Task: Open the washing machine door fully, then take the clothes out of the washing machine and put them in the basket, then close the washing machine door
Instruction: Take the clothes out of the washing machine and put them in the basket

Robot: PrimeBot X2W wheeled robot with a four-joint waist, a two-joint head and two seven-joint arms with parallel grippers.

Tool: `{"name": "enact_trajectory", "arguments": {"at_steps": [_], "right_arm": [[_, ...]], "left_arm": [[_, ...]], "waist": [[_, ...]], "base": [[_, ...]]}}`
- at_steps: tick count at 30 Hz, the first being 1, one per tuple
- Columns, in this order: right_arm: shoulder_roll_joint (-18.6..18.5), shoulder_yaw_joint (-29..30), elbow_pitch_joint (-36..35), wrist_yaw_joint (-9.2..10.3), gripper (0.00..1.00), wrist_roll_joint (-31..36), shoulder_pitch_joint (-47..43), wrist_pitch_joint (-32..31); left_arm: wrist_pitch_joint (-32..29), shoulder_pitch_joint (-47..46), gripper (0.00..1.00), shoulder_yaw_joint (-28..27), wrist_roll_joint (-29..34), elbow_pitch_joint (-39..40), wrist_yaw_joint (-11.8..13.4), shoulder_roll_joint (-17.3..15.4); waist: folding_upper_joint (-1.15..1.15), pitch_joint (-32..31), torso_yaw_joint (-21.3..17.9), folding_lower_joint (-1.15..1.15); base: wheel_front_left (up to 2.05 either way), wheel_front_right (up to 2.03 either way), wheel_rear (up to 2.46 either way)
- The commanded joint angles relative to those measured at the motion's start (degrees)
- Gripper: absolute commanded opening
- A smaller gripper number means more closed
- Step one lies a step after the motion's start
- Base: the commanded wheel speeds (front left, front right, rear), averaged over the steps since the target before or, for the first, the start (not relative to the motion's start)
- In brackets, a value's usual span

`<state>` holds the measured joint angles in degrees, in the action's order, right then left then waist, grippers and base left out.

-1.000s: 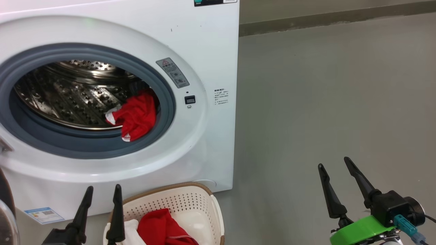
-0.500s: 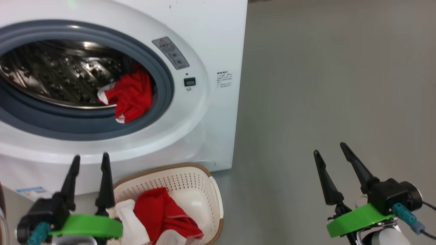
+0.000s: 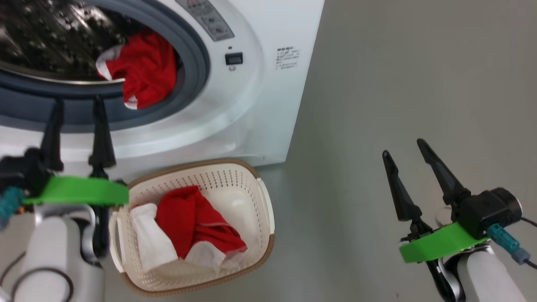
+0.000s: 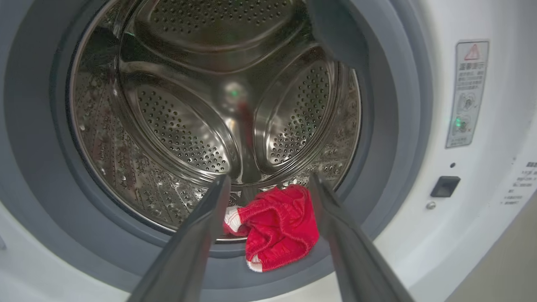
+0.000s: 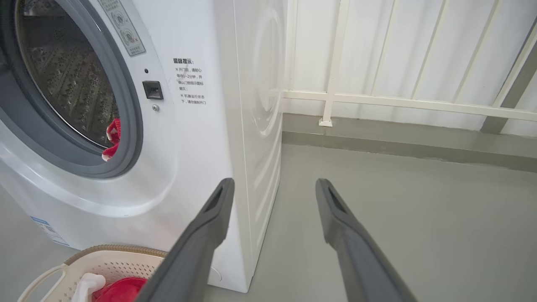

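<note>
The white washing machine (image 3: 260, 96) stands with its drum (image 4: 209, 105) exposed; its door is out of view. One of the clothes, a red garment with white trim (image 3: 140, 71), hangs over the grey gasket at the drum's lower right (image 4: 279, 228). My left gripper (image 3: 77, 102) is open in front of the gasket's lower edge, and its fingers frame that garment (image 4: 269, 178) without touching it. More red and white clothes (image 3: 188, 226) lie in the cream basket (image 3: 268, 218) on the floor before the machine. My right gripper (image 3: 402, 149) is open and empty over the floor to the right (image 5: 275, 181).
Grey floor (image 3: 398, 75) stretches right of the machine. A white railing (image 5: 377, 100) and a low kerb run behind it. The basket (image 5: 113, 253) sits close against the machine's front, just right of my left arm. A blue label (image 5: 46, 228) marks the machine's lower front.
The head camera has tilted down, so the whole picture shifted. My left gripper has moved forward from beside the basket up to the drum opening. The right gripper has moved a little and sunk slightly, still open.
</note>
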<state>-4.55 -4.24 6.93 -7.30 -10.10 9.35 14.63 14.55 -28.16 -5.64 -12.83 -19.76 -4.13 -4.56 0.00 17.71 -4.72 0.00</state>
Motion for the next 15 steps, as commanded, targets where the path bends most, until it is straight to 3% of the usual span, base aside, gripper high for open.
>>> {"name": "enact_trajectory", "arguments": {"at_steps": [1,15], "right_arm": [[-0.7,-1.1,-1.9,-0.19,1.00,-0.5,1.7,0.4],[-1.6,-3.0,-3.5,-0.19,1.00,-0.9,5.8,0.4]], "left_arm": [[0.4,-3.0,1.00,-2.3,-1.0,0.3,-0.5,-1.9],[0.4,-21.4,1.00,-3.8,-2.8,-11.1,-2.0,-5.5]], "waist": [[0.00,4.8,0.5,0.00],[0.00,13.9,-0.6,0.00]], "base": [[0.00,0.00,0.00],[0.00,0.00,0.00]]}}
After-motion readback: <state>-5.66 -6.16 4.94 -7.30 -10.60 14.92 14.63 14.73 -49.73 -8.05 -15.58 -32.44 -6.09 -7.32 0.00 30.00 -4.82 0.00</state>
